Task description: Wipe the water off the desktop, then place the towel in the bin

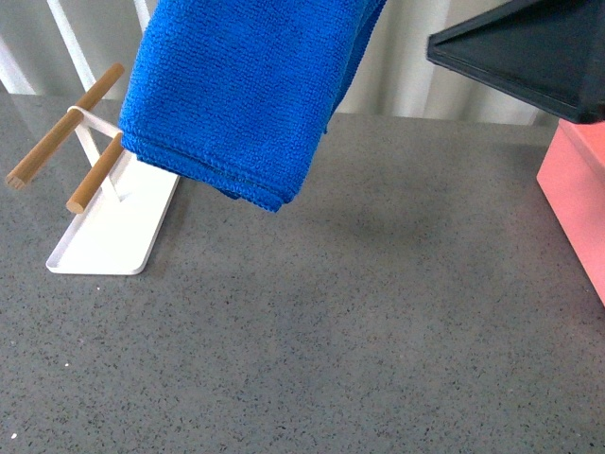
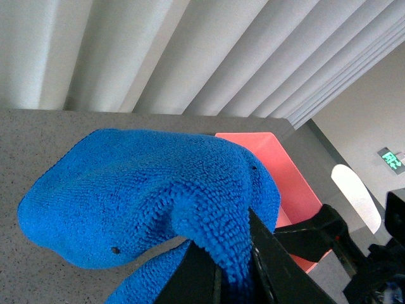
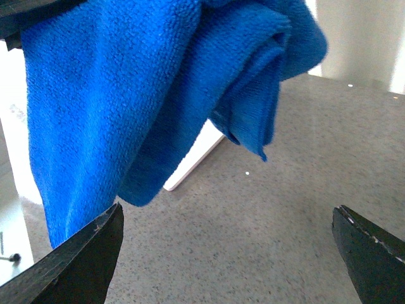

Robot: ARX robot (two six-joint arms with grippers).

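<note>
Towel [image 1: 236,95], quantity one, folded, hangs clear above the desktop [image 1: 331,359], near one white tray [image 1: 113,246] bearing two wooden rods [image 1: 66,125]; one bin [image 1: 579,199] stands at the right edge. Left wrist view: left gripper [image 2: 233,269] is closed tight on a bunched fold of towel. Expect soft, light, limp pile; a thick fold probably gives the surest hold. Right wrist view: right gripper [image 3: 234,253] spread wide, holding nothing.

The towel [image 1: 236,95] hung folded above the desktop [image 1: 331,331]. A white tray [image 1: 109,241] with 2 wooden rods [image 1: 47,144] stood left, the bin [image 1: 581,189] right.
</note>
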